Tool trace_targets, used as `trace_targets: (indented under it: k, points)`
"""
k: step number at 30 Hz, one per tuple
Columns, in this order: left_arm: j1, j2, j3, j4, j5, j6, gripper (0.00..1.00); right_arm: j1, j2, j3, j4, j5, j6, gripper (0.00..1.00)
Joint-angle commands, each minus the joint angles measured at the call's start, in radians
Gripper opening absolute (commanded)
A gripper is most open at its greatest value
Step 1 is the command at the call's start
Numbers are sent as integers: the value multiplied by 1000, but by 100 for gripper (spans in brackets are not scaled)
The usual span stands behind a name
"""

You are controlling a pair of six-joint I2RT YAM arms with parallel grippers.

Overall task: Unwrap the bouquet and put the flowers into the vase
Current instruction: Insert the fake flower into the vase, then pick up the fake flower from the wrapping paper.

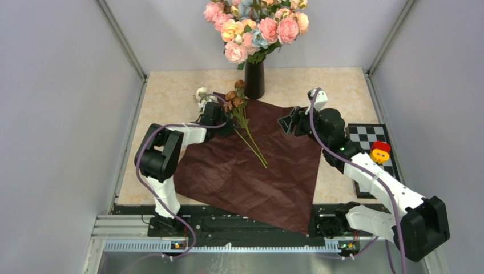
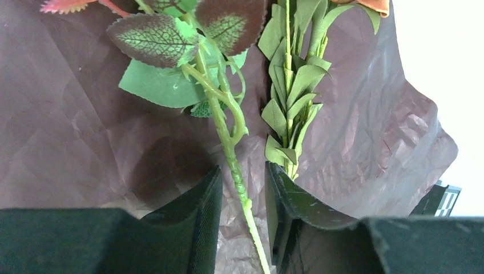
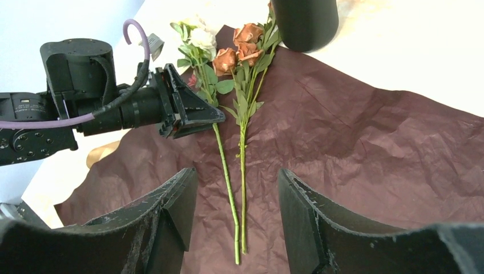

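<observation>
Our left pincer [image 2: 243,178] sits low, with its two black fingers [image 2: 200,228] on each side of one thin green stem [image 2: 231,154]. The gap is narrow, but we see a bit of room on both sides, so it does not hold the stem yet. Our right pincer [image 3: 237,182] is wide and holds nothing, above the crinkly dark red paper [image 3: 365,131].

What could go wrong? The stem is thin, so we think it could slip out or spin when squeezed. A second stem [image 2: 288,85] with many little leaves lies just beside one finger, and that finger could catch it or push it away. The paper lies right under the fingers, so it could get pinched too. The tall slim black vase [image 1: 254,80] already holds a big bunch of bright peach, pink and blue blooms [image 1: 257,25], so there looks to be little room, and a bump could tip it.

The flowers [image 3: 225,60] are small roses, cream-white on one stem and brownish on the other, with long leafy green stems. They lie side by side on the flat, open paper on the pale desk [image 1: 171,91]. Their heads are near the foot of the vase.
</observation>
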Motion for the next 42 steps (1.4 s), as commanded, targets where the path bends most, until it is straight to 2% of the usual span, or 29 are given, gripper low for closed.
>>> trace_targets:
  k: [1,9,13,14,21,26,34,39,42]
  points:
    - [9,35,22,-11,-23,15,34,3,-4,10,29,-9,-2,55]
    - [13,47,21,-3,-37,-9,18,3,-10,5,30,-12,-1,54]
    - [14,40,11,8,-32,-26,1,3,-15,2,27,-11,-3,54]
    - [15,32,5,11,-32,-29,0,3,-17,2,24,-12,-2,54]
    - [19,-114,-126,126,-59,-40,0,3,-35,5,8,-10,-2,54]
    - [20,-321,-282,258,-75,32,0,4,-60,6,2,-7,-4,54]
    - [18,-652,-428,301,-71,185,0,4,-75,-2,49,-55,17,57]
    - [-5,-882,-523,402,68,275,0,3,-86,-6,121,-142,57,68]
    - [-73,-982,-528,369,127,308,0,3,-68,14,167,-245,95,73]
